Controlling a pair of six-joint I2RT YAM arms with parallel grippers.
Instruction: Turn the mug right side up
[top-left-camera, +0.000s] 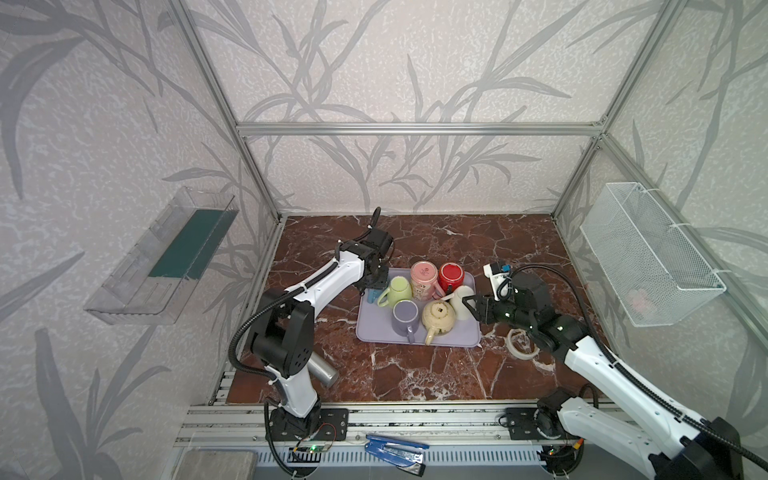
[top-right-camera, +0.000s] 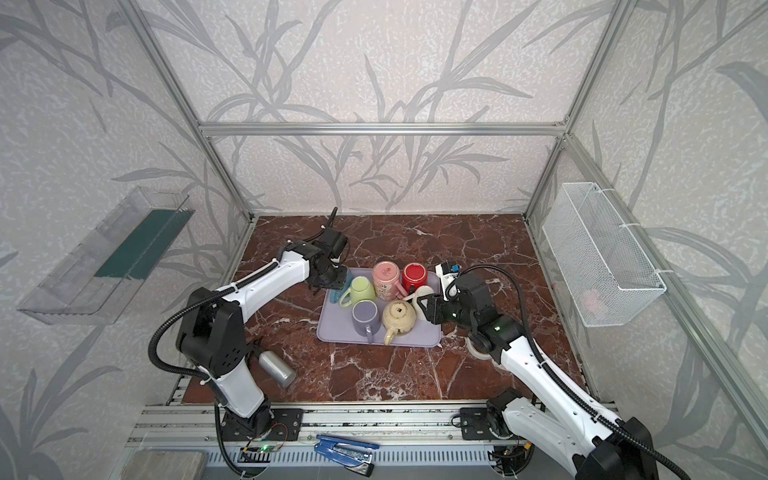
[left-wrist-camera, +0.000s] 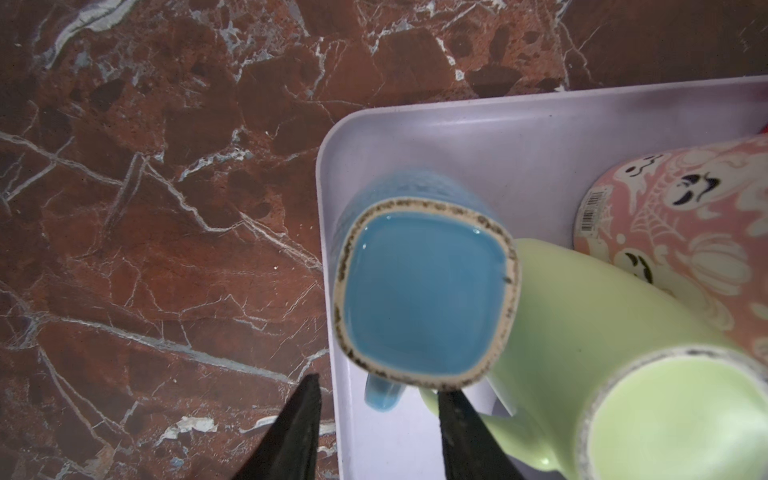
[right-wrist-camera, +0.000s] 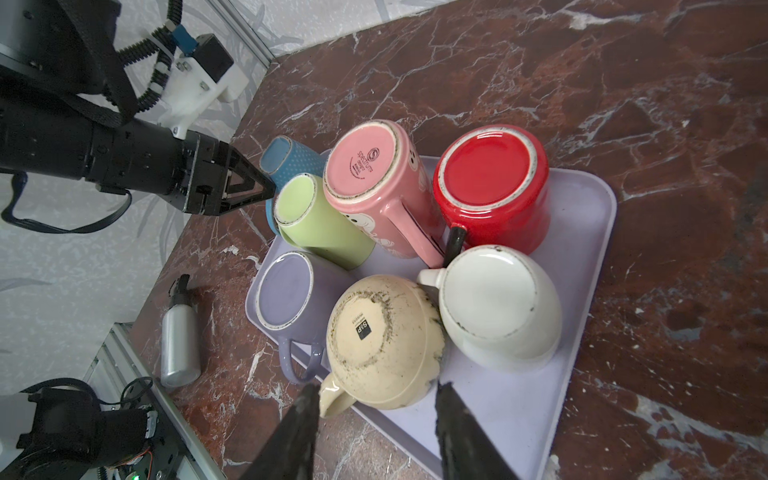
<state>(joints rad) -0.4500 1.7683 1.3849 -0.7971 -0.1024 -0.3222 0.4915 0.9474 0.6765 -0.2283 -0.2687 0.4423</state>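
The blue mug (left-wrist-camera: 424, 286), which I took for the one to turn, stood base-up in the tray's (left-wrist-camera: 457, 133) corner, directly ahead of the left gripper (left-wrist-camera: 380, 385). Its long axis was upright and ran nearly along the line of the fingers, so the left wrist view looked straight onto its base. Its handle pointed back toward the gripper and lay in the gap between the two fingertips. The jaws stood apart, wider than the handle, and neither finger visibly pressed on it. One finger came close to the green mug (left-wrist-camera: 582, 299), which leaned against the blue mug on that side. The outer finger hung over the tray rim.

The left arm was plainly the nearer. The right gripper (right-wrist-camera: 376, 387) hovered by the white mug (right-wrist-camera: 382, 336), with the whole cluster between it and the blue mug. Its jaws were spread and held nothing.

The blue mug was glazed, with a squarish, round-cornered base inside a speckled unglazed ring. It looked slick, and it was crowded by its green neighbour.
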